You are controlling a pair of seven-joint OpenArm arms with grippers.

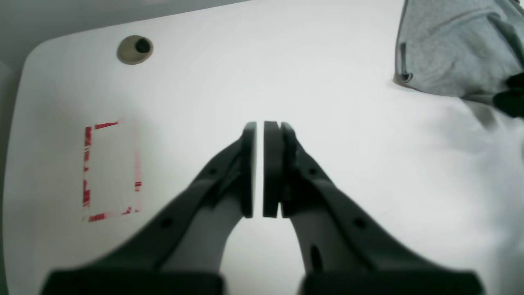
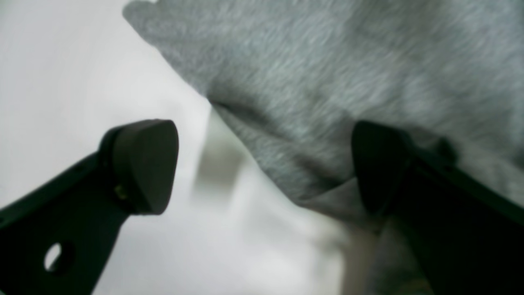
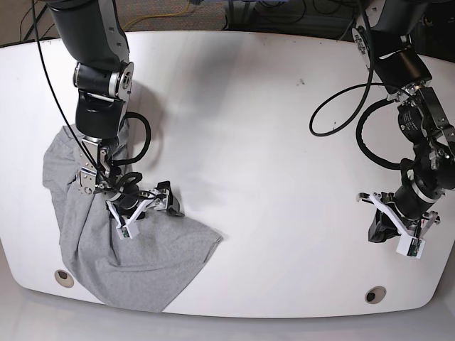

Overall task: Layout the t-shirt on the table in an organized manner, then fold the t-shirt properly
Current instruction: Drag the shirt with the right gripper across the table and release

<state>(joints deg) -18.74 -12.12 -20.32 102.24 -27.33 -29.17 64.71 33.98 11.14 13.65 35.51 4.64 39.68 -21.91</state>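
Heather-grey, wrinkly cotton t-shirt (image 3: 121, 256) is lying bunched at the near corner of the glossy white table (image 3: 270, 142), on the right arm's side. Right gripper (image 2: 266, 164) is hanging w/ jaws spread wide, straddling a folded cloth edge, nothing pinched yet. Left gripper (image 1: 260, 168) is sitting pressed closed & empty over bare tabletop, well apart from the fabric. Best approach, prob.: bite one single layer near the hem, not the whole bunch, then draw it out flat.

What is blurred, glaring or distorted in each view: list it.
Left wrist: the shut left gripper is soft at the frame bottom, the table curves from lens distortion. Right wrist: the t-shirt weave and the open right gripper are blurred, the tabletop glares white. Base: sharp, with soft arm shadows.
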